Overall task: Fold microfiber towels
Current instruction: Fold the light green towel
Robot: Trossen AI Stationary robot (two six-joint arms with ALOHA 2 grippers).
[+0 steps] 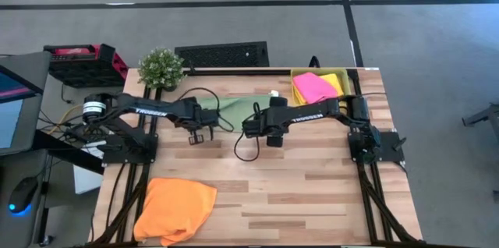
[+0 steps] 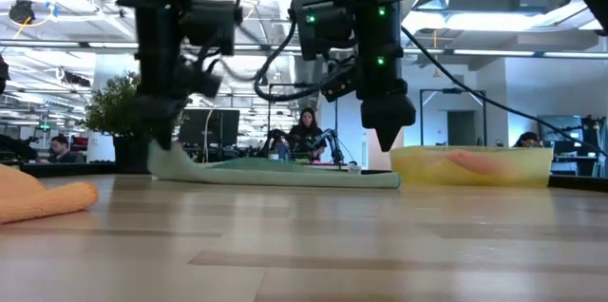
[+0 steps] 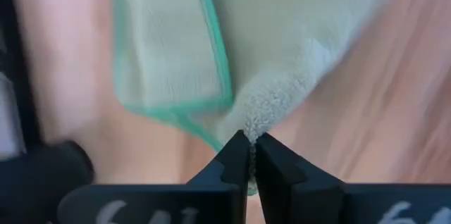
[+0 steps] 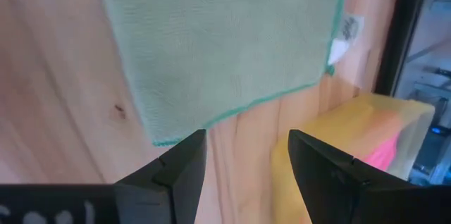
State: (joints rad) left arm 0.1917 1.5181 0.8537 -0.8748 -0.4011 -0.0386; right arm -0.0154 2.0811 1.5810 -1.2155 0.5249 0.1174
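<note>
Green towel in left gripper; orange one apart.

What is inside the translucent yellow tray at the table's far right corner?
A hot pink towel lies on top of a bright yellow towel in the tray. Anything beneath them is covered.

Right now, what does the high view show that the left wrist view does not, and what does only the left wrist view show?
Only the high view shows the orange towel at the table's near left edge, the pink towel in the yellow tray, the potted plant and the right gripper, open beside the green towel. Only the left wrist view shows the left gripper shut on the green towel's edge, and a folded-over flap with teal trim. Both show the green towel, the left gripper and the wooden table.
</note>
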